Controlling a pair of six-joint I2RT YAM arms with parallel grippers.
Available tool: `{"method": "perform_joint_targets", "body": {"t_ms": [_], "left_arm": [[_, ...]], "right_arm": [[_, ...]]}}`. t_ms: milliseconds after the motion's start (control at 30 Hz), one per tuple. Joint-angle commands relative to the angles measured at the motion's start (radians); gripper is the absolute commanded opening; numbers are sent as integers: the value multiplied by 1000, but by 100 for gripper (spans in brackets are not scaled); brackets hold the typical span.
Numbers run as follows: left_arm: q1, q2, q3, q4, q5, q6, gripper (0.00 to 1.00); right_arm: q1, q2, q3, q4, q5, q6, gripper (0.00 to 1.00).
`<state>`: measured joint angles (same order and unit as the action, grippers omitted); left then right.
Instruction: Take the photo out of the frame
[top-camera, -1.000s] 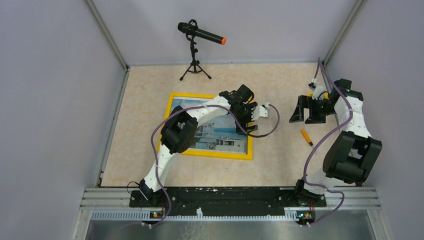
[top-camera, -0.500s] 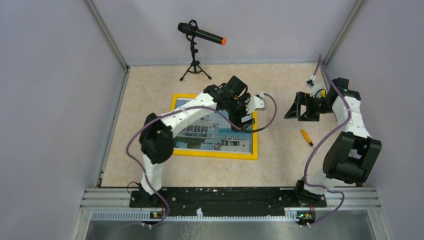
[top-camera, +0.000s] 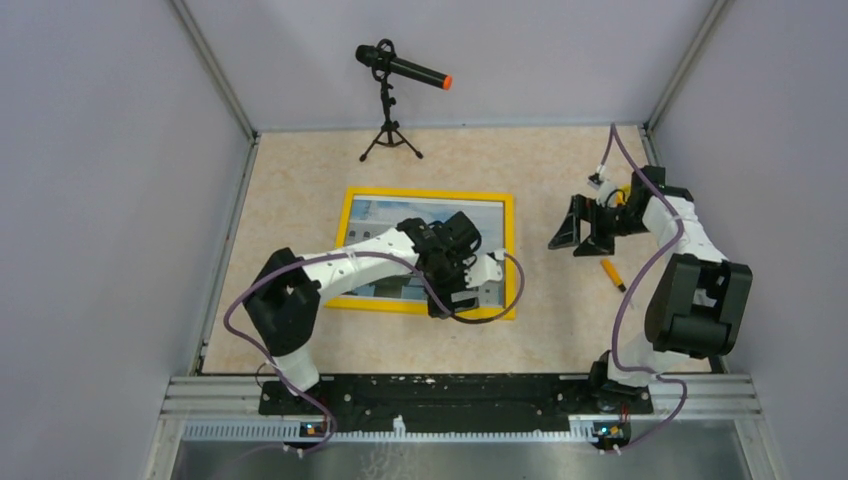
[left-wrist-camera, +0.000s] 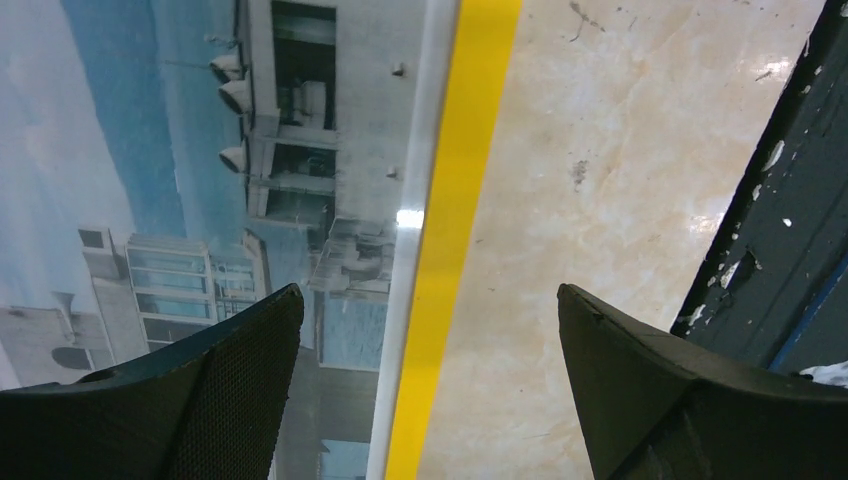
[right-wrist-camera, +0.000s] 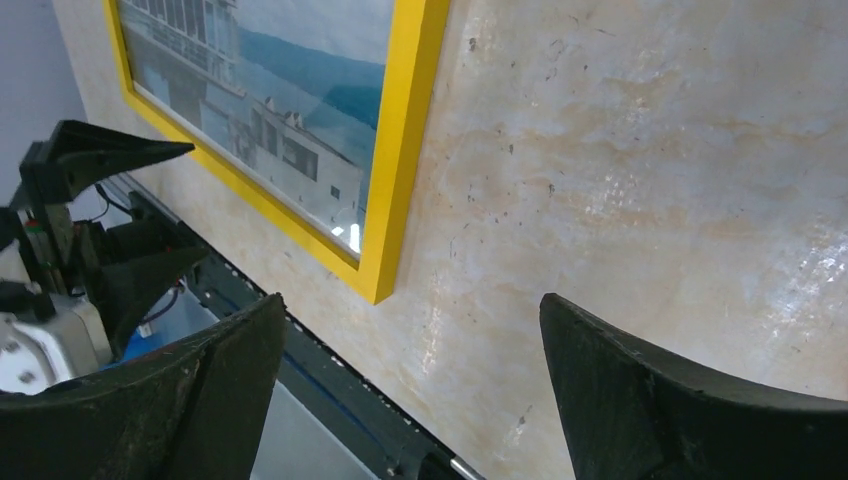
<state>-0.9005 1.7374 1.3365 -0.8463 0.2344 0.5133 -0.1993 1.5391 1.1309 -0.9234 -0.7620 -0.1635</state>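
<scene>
I see the table (top-camera: 560, 330) carrying the frame (top-camera: 428, 194) flat, face-up, with the photo (top-camera: 385, 212) inside. My 2 grippers gape empty: the left gripper (left-wrist-camera: 430, 300) straddles the frame's near border from above, the right gripper (right-wrist-camera: 412, 300) hangs beside its right edge.

Photo (top-camera: 398, 214) in frame (top-camera: 427, 194), flat on table (top-camera: 296, 178); microphone stand (top-camera: 389, 128) behind; orange-handled tool (top-camera: 612, 274) right.
</scene>
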Motion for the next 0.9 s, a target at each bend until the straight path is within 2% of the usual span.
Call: {"method": "perform_joint_targets", "body": {"t_ms": [0,200,333,467,667,767,800,867], "left_arm": [[-92,14,-3,54,-136,-13,97],[-179,112,2,70,-255,-62,84],[-218,138,-7,113,-337,-81,79],[-257,167,-29,162,-424,-84,70],[-291,219,-69,180,-484,-96,56],[-298,221,-82,188,-489,-101,42],[-298,217,-83,193,-493,-99,33],[-296,199,-75,205,-509,-101,20]], "right_arm": [[0,45,7,14,-26,-2,94],[0,88,18,8,-41,-9,92],[0,97,3,19,-42,0,92],[0,109,3,23,-55,3,92],[0,118,-6,28,-92,2,92],[0,119,-15,41,-102,11,92],[0,121,-18,45,-100,15,91],[0,126,-20,50,-107,20,91]]}}
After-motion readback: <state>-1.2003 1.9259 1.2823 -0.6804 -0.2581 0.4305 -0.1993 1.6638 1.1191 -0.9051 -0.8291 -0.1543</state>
